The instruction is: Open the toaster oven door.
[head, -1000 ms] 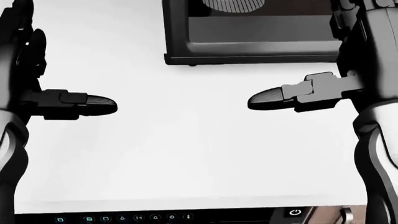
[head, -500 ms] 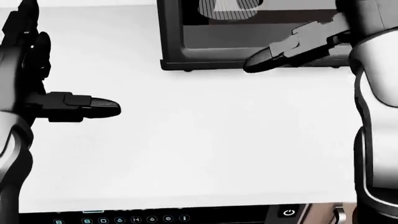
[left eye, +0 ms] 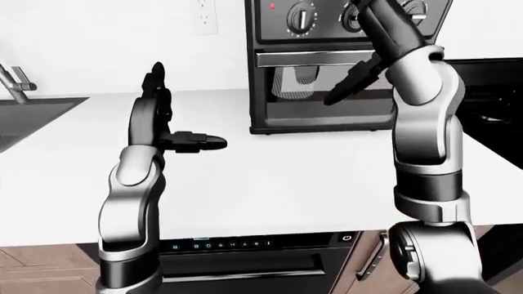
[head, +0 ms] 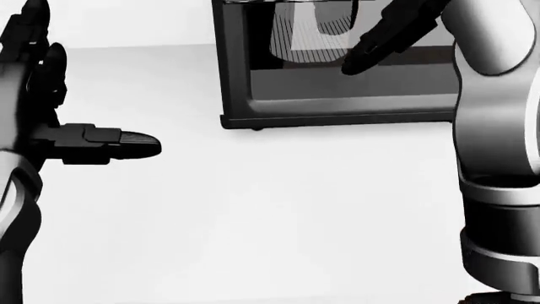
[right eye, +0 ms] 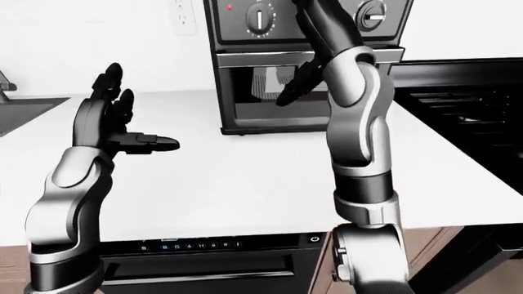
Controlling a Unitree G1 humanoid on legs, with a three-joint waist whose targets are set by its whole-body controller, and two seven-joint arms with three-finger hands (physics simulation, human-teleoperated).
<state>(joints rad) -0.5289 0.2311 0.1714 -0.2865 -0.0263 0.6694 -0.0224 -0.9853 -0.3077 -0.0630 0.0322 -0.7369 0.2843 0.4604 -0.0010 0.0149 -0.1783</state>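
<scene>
The black toaster oven (left eye: 282,119) stands on the white counter (left eye: 286,177) against the wall. It has knobs (left eye: 301,18) along its top and a silver handle bar (left eye: 306,59) above the glass door (head: 295,82). The door looks shut. My right hand (left eye: 347,82) is raised in front of the door, reaching up across the handle. Its fingers (head: 380,41) point up toward the knobs and hold nothing. My left hand (left eye: 176,113) is open and upright over the counter, left of the oven, with its thumb (head: 126,145) pointing right.
A sink (left eye: 32,110) with a faucet (left eye: 15,78) lies at the left of the left-eye view. A black stove (right eye: 466,104) sits right of the oven. A dishwasher panel (left eye: 245,245) runs under the counter's near edge. A wall outlet (left eye: 204,15) is above.
My right hand has risen from over the counter to the oven door near the handle. The head view has tilted up a little. The left hand has stayed in place.
</scene>
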